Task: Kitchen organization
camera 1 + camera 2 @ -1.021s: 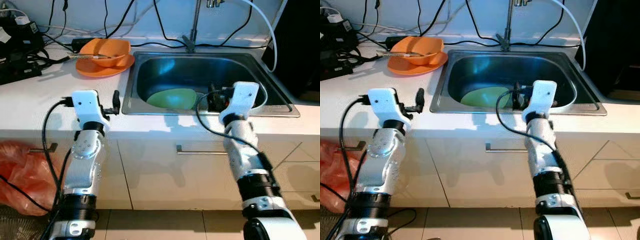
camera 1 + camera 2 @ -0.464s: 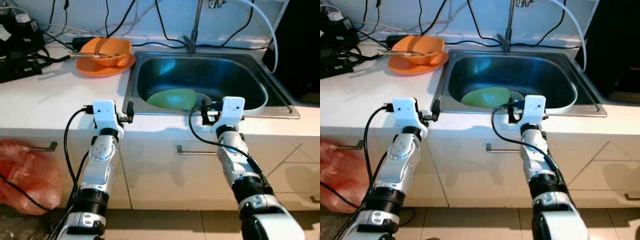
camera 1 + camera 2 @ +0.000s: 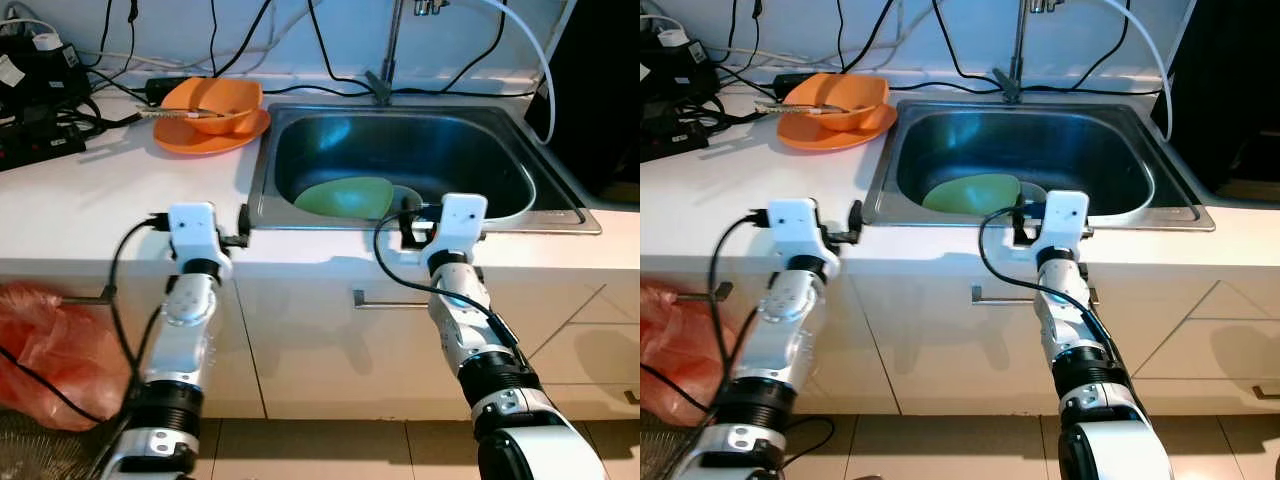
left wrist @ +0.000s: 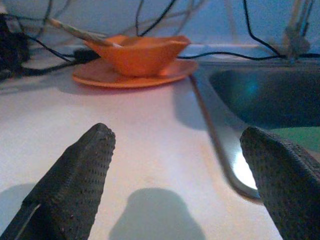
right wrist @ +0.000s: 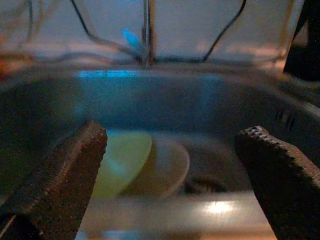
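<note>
Left gripper point(image 3: 243, 222) lowered, one green plate point(image 3: 345, 197)

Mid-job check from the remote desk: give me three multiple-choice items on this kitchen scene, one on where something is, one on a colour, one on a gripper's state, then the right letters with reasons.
1. Where does the green plate lie?
A. on the counter
B. in the sink
C. on the floor

2. What colour is the bowl standing on the plate at the back of the counter?
A. orange
B. blue
C. white

3. How are the right gripper's fingers set?
A. shut on the green plate
B. shut on nothing
C. open and holding nothing

Answers:
1 B: the green plate rests on the bottom of the steel sink.
2 A: the bowl and the plate under it are both orange.
3 C: the right gripper shows both fingers spread wide, with the sink seen between them.
</note>
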You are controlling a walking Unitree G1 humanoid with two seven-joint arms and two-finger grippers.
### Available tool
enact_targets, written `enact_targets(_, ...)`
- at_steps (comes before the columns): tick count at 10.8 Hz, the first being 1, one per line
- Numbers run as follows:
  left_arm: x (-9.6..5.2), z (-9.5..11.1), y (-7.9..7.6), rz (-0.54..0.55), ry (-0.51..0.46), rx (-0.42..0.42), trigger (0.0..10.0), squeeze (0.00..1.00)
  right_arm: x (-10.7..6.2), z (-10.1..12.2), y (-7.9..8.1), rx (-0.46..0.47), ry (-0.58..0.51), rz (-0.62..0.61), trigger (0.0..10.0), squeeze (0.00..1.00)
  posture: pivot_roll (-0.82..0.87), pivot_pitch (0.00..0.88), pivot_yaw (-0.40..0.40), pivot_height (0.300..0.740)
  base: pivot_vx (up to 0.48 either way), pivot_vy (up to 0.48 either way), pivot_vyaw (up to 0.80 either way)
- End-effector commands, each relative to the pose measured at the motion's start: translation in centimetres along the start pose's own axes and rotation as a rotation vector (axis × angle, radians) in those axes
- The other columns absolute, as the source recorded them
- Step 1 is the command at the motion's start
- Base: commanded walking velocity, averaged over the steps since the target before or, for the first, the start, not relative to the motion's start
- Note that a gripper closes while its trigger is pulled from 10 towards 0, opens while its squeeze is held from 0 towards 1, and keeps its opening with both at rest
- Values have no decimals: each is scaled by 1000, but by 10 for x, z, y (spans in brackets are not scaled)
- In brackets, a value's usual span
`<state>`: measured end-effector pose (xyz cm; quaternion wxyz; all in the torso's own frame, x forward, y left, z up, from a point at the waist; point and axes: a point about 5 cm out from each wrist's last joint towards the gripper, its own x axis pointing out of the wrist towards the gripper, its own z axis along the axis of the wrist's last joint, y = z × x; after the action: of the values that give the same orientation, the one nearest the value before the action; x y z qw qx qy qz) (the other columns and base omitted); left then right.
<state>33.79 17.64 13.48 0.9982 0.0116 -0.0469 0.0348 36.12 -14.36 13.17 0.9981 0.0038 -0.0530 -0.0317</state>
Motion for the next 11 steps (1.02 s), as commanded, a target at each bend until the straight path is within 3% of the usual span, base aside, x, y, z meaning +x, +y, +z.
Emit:
enact_targets(1, 3, 12, 7, 6, -42, -1, 10000, 0, 1, 10, -7, 2, -44, -11, 10000, 0, 142, 0, 29, 740, 0, 0, 0)
enact_targets(2, 2, 16, 13, 4, -52, 12, 10000, 0, -2, 14, -13, 8, -67, -20, 10000, 0, 127, 0, 55, 740, 0, 0, 0)
enact_targets(5, 8, 34, 10, -64, -99, 34, 10000, 0, -7, 32, -10, 14, -138, 5, 10000, 0, 101, 0, 78, 740, 0, 0, 0)
enact_targets(8, 4, 33, 7, -103, -87, 33, 10000, 0, -19, 48, -16, 5, -181, 20, 10000, 0, 81, 0, 107, 740, 0, 0, 0)
enact_targets(11, 6, 34, -1, -137, -76, 28, 10000, 0, -26, 45, -20, -1, -162, -1, 10000, 0, 65, 0, 120, 740, 0, 0, 0)
